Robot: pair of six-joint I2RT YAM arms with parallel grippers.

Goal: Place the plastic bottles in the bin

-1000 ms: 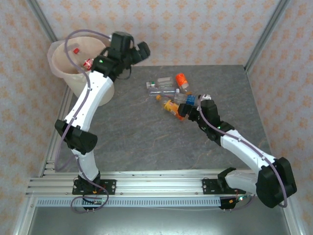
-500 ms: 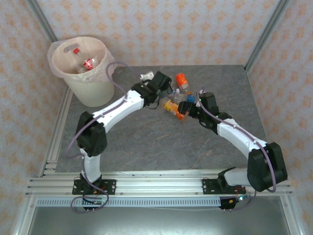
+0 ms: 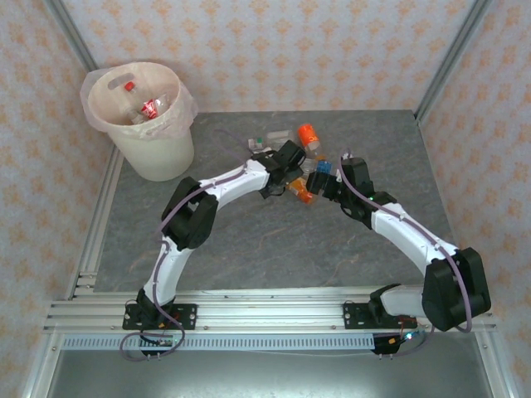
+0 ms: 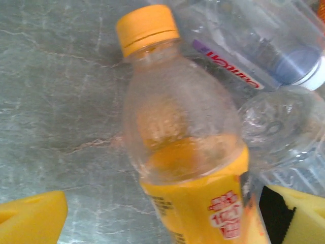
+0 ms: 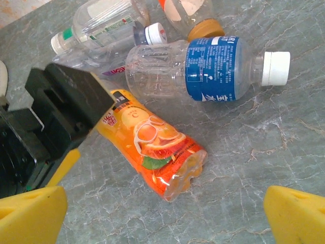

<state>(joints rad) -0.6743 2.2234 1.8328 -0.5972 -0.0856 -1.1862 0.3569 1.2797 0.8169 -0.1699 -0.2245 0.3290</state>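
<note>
Orange-yellow film printed with a cartoon orange in sunglasses and red characters wraps the clear orange-capped bottle (image 4: 188, 168). It lies among the plastic bottles (image 3: 309, 134) near the counter's (image 3: 249, 240) middle. White characters on blue label the white-capped bottle (image 5: 203, 68). Left jaws stand open astride the orange-capped bottle. Right jaws stand open near its base. The bin (image 3: 162, 162) stands at the far left corner.

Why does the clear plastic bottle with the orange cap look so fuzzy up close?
Left wrist view: the camera is very close, so the clear plastic bottle with the orange cap looks soft and its label print smears. Right wrist view: the clear bottle with the blue label looks sharp, its print crisp. Top external view: the light is even.
</note>
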